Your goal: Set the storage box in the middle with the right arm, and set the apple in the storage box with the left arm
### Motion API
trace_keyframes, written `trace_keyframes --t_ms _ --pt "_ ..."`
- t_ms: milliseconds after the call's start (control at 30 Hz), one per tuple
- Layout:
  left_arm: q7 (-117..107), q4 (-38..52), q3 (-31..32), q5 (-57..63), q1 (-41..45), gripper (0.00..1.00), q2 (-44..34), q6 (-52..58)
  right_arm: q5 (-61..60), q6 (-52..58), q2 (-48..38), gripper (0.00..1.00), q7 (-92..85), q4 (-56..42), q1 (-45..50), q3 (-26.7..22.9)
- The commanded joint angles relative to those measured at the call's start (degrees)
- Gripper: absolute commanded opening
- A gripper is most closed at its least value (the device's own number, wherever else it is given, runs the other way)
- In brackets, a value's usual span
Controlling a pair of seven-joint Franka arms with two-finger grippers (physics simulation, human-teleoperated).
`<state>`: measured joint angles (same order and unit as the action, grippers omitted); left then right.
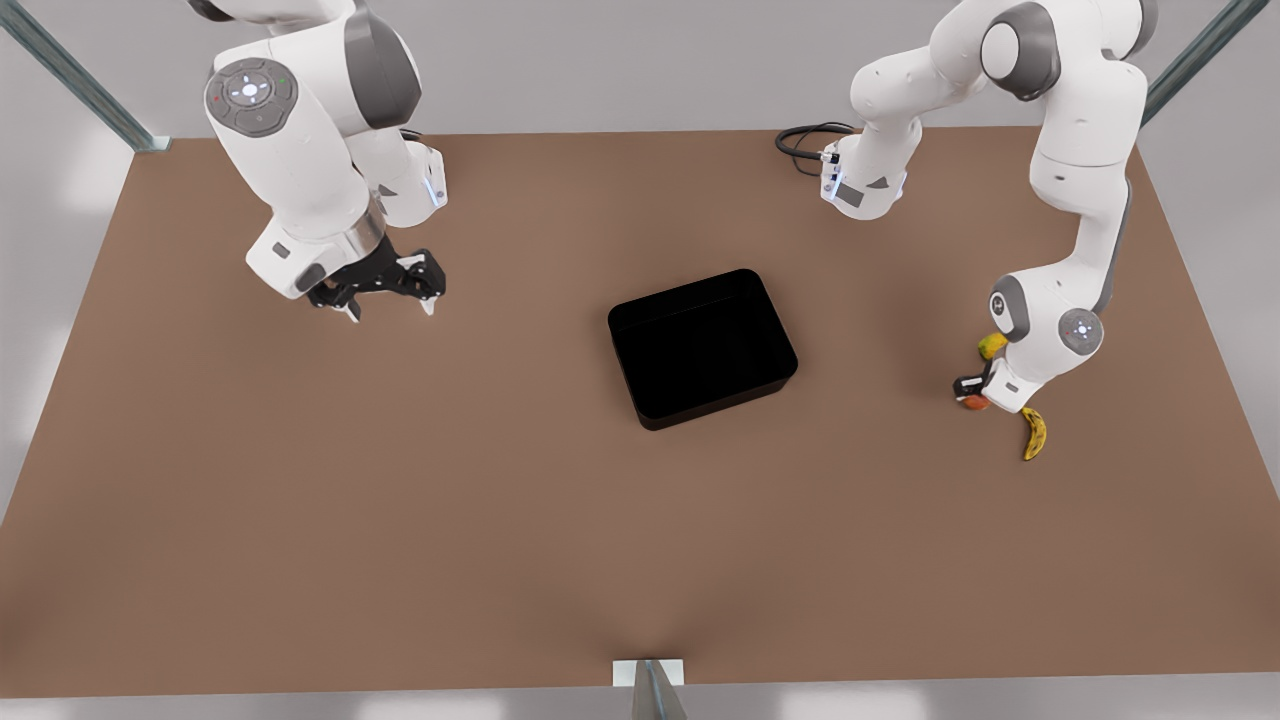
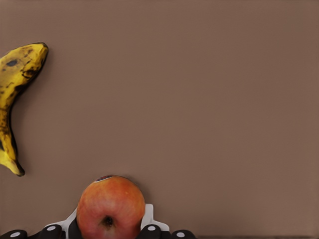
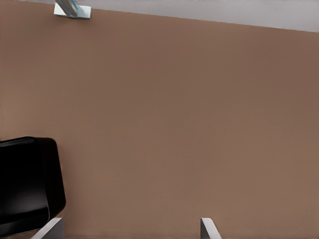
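The black storage box sits near the table's middle, its near corner in the right wrist view. The red-orange apple rests on the table at the front view's right. My left gripper is lowered over it. In the left wrist view the apple fills the gap of that gripper, with a white pad pressed against each side. My right gripper hangs open at the front view's left, away from the box, and its fingertips frame bare table.
A spotted yellow banana lies just beside the apple. A yellow-green fruit sits behind the left arm's wrist. A black cable loops at the table's far edge. Brown tabletop stretches wide in front.
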<state>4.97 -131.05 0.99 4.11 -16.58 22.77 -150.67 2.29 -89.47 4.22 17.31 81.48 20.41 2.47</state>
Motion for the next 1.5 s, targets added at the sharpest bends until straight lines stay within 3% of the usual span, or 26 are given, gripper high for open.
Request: trace_keyframes --t_ms 0,233,367,567,733,1100,1133,1300,1400,1467 --pt "0.0 0.0 0.0 -1.1 0.0 0.63 0.0 0.0 0.0 0.0 0.0 1.00 0.0 0.0 -0.9 0.0" --pt "-1.4 -0.8 2.7 -1.8 -0.2 0.62 -4.6 3.1 0.0 -0.1 0.1 1.00 -0.2 0.0 -1.8 0.0" --pt "-7.7 -1.4 8.0 -4.7 0.1 0.62 -10.3 8.6 -0.1 -0.1 0.1 1.00 -0.2 0.0 -2.4 0.0" --pt "-22.0 -1.0 21.9 -12.6 2.7 0.63 -15.7 13.2 -0.2 -0.1 0.1 1.00 -0.2 0.0 -2.4 0.0" --pt "-34.1 0.2 22.1 -17.5 16.7 0.63 -19.4 16.9 -0.1 -0.2 0.5 1.00 -0.2 0.1 -2.5 0.0" --pt "-49.9 6.4 22.0 -17.6 31.0 0.63 -17.0 17.5 -0.1 -0.2 0.5 1.00 -0.1 0.0 -2.5 0.0" --pt "-49.9 6.5 22.0 -17.6 31.2 1.00 -16.8 17.4 -0.1 -0.2 0.6 1.00 -0.1 0.0 -2.5 0.0" --pt "-49.9 6.0 21.9 -16.9 30.6 1.00 -16.8 17.2 -0.1 -0.2 0.7 1.00 -0.1 0.0 -2.6 0.0" --pt "-53.8 6.9 21.4 -10.5 29.9 1.00 -16.8 17.6 -0.1 -0.2 0.9 1.00 -0.1 0.0 -2.9 0.0" --pt "-53.3 12.6 21.0 -8.1 25.1 1.00 -17.2 24.8 -0.3 -0.1 0.8 1.00 0.0 0.0 -2.7 0.2"
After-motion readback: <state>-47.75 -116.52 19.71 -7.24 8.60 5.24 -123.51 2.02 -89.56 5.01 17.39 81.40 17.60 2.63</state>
